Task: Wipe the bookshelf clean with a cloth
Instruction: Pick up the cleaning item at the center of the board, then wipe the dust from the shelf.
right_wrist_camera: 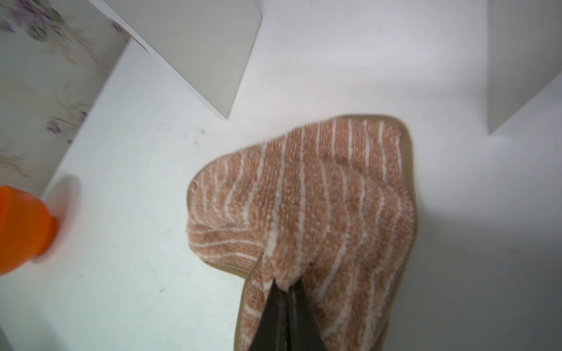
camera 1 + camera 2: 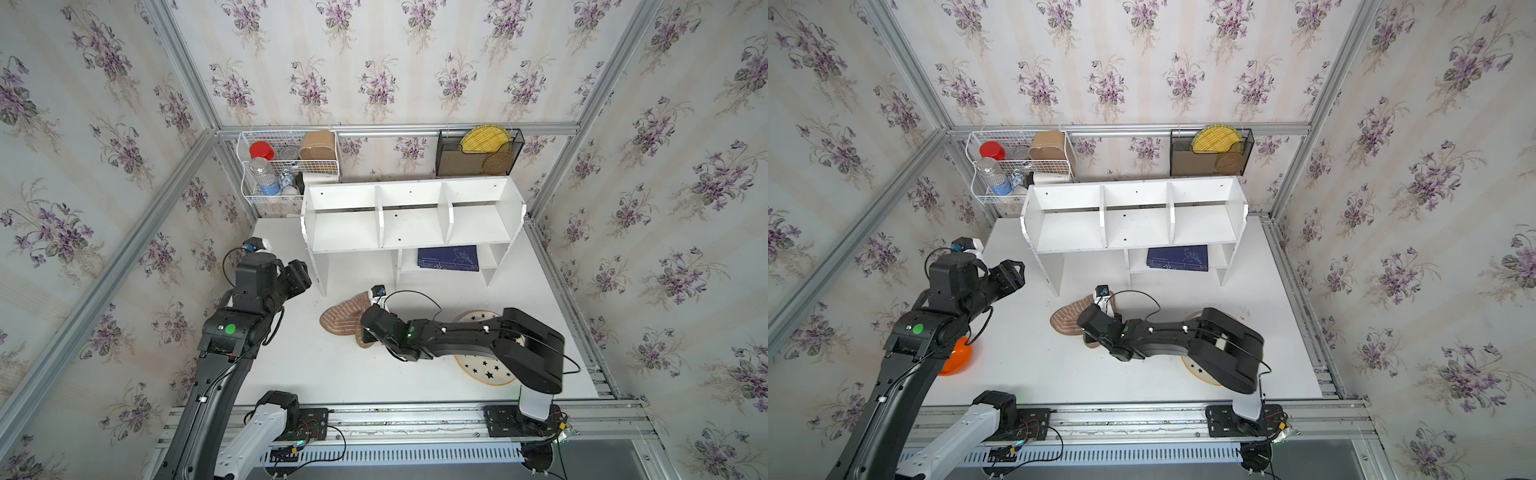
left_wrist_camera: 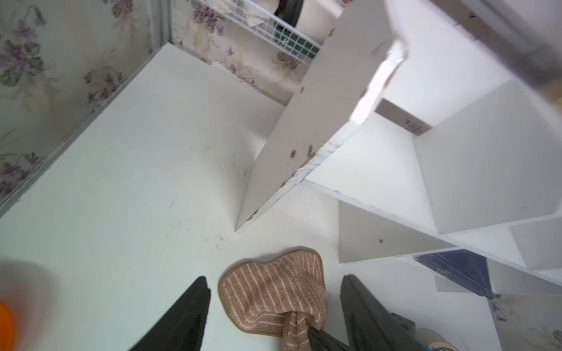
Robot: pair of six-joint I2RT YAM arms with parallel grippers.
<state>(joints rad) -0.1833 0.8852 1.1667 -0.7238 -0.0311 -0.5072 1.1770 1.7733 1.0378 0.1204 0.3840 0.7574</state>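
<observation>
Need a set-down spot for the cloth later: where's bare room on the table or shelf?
Free: all three upper bookshelf compartments; the table strip between cloth and front rail. Crowded: blue book on the lower shelf, star plate under the right arm, orange container by the left arm.

Staged home booth in lab: floral wallpaper (image 2: 374, 62), aluminium frame (image 2: 395, 129).

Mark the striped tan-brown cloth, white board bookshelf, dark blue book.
striped tan-brown cloth (image 2: 340, 320): in a top view, its flat striped part.
white board bookshelf (image 2: 411, 230): in a top view, middle compartment floor.
dark blue book (image 2: 449, 258): in a top view, cover centre.
</observation>
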